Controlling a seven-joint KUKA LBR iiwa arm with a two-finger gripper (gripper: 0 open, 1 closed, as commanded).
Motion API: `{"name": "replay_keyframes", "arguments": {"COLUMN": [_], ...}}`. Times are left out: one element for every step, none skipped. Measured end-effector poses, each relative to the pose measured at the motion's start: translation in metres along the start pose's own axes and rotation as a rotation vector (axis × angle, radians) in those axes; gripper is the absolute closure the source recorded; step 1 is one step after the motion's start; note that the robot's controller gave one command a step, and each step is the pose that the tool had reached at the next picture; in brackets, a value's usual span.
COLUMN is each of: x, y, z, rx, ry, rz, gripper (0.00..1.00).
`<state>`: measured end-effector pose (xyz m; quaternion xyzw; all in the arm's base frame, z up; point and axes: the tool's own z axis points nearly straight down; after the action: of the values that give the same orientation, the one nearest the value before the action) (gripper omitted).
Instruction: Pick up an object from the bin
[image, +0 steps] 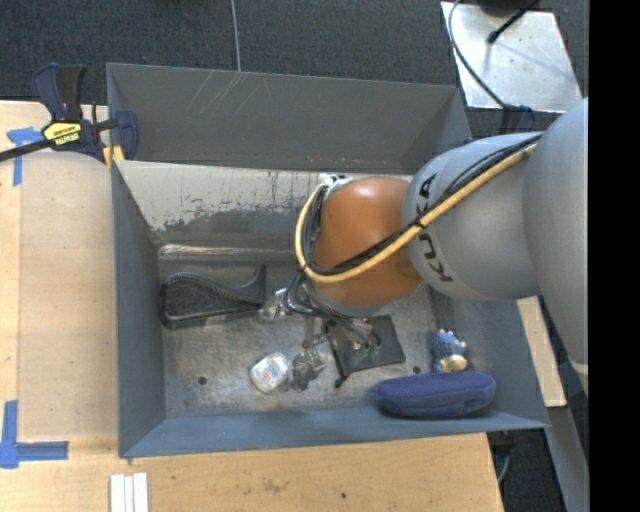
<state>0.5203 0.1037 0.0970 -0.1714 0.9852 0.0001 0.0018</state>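
Bin (137, 330): was grey, back wall streaked with dark scratches.
Cover (365, 240): was orange, crossed by a yellow cable (455, 199).
Arm (505, 235): was pale grey with black lettering.
Pouch (435, 394), bin's front right: was dark blue.
Tool (210, 298), bin's left: was black.
Wrapper (268, 373), bin's front: was clear and silvery.

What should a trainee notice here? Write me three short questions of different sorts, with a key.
1. True or false: the dark blue pouch lies against the bin's front wall, at the view's right.
2. Which lies farthest left? A the black handled tool; B the small clear crumpled thing; C the blue-and-gold figure.
3. Fill in: the gripper hangs just right of the ____ thing.
Key: 1 true; 2 A; 3 clear crumpled.
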Motion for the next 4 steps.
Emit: {"name": "replay_keyframes", "arguments": {"x": [-0.004, 0.018, -0.009, -0.01], "y": [0.052, 0.037, 0.04, 0.04], "z": [-0.004, -0.015, 0.025, 0.024], "rx": [-0.002, -0.001, -0.001, -0.001], "ry": [-0.002, 0.004, 0.002, 0.0], "rz": [-0.134, -0.473, -0.595, -0.591], "gripper": [0.0, 0.0, 0.0, 0.0]}}
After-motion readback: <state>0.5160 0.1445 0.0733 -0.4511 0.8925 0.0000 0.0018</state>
